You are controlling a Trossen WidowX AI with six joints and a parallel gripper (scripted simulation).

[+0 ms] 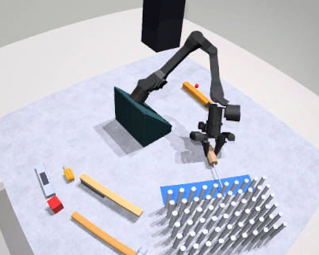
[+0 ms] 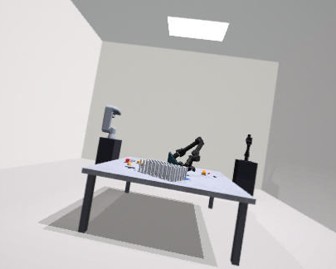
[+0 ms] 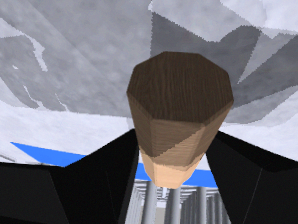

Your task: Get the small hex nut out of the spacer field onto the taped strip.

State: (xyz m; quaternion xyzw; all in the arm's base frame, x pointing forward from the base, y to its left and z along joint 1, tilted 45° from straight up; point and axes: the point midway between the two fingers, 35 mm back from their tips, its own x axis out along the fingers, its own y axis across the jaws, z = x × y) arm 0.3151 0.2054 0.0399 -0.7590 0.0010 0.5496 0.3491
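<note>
My gripper (image 1: pixel 212 151) (image 3: pixel 171 135) is shut on the wooden handle (image 1: pixel 213 158) (image 3: pixel 176 135) of a tool, behind the spacer field on the arm's side. The tool's thin metal shaft (image 1: pixel 216 174) slants down from the handle over the blue taped strip (image 1: pixel 165 192) (image 3: pixel 40 154) to the nearest row of spacers. Its tip is hidden among them. The metal spacers (image 1: pixel 168 200) (image 2: pixel 163 170) (image 3: pixel 172 207) stand upright in several rows with white tops. The hex nut cannot be made out in any view.
A pale yellow bar (image 1: pixel 111 194), a hammer with an orange handle (image 1: pixel 103 234), a red block (image 1: pixel 55 204), a grey flat tool (image 1: pixel 45 180) and a small yellow item (image 1: pixel 68 174) lie left of the field. An orange bar (image 1: pixel 194 93) lies behind the gripper, near a small red object (image 1: pixel 197 85).
</note>
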